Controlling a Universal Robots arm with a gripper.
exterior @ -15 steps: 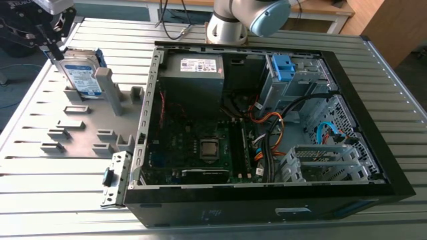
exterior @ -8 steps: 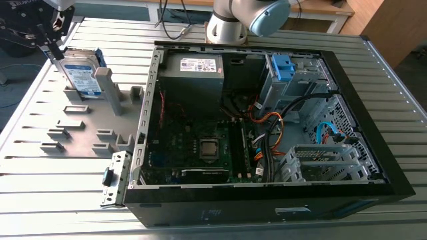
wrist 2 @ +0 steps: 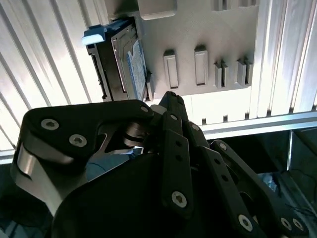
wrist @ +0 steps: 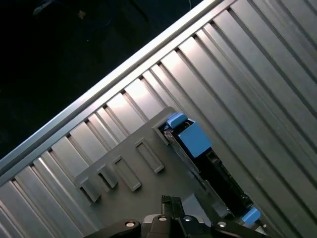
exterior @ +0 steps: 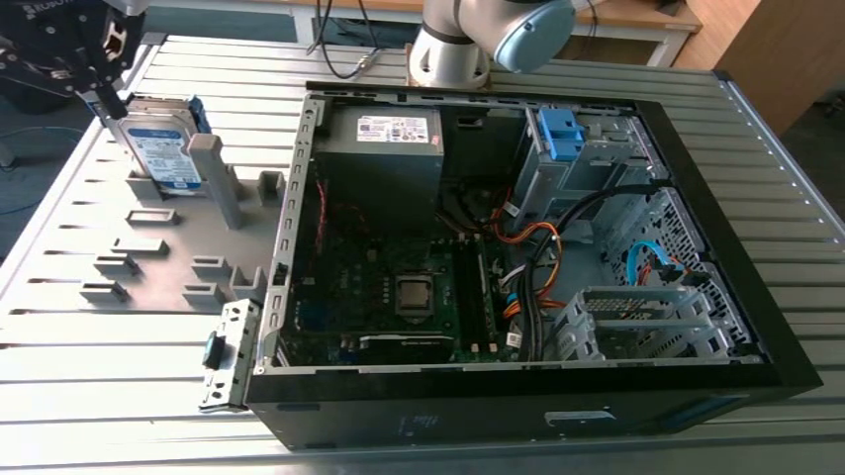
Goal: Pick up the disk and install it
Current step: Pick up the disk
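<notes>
Disk (exterior: 165, 148) on edge in a slot of the grey rack (exterior: 158, 252), at the exterior view's left of the slatted metal table (exterior: 119, 435), with my gripper (exterior: 106, 101) hanging right at its upper corner. Whether I am touching it I cannot tell (my own linkage crowds the second wrist view), but my grip is fully closed. The disk's blue frame and white-and-blue label face outward. In both wrist views the disk (wrist 2: 130, 64) (wrist: 205, 156) sits down in the rack, not raised from it.

Well apart, toward the exterior view's right, the open computer case (exterior: 528, 421) lies on its side, its board (exterior: 383, 287) and cables (exterior: 535, 242) exposed. At its far end stands a metal cage (exterior: 595, 163) with a blue latch (exterior: 561, 134).

By my reckoning the job is near its start. I have reached the disk, but the pickup is not yet done, since the disk rests in the rack. Lifting it clear, carrying it across to the case and installing it are all left.
</notes>
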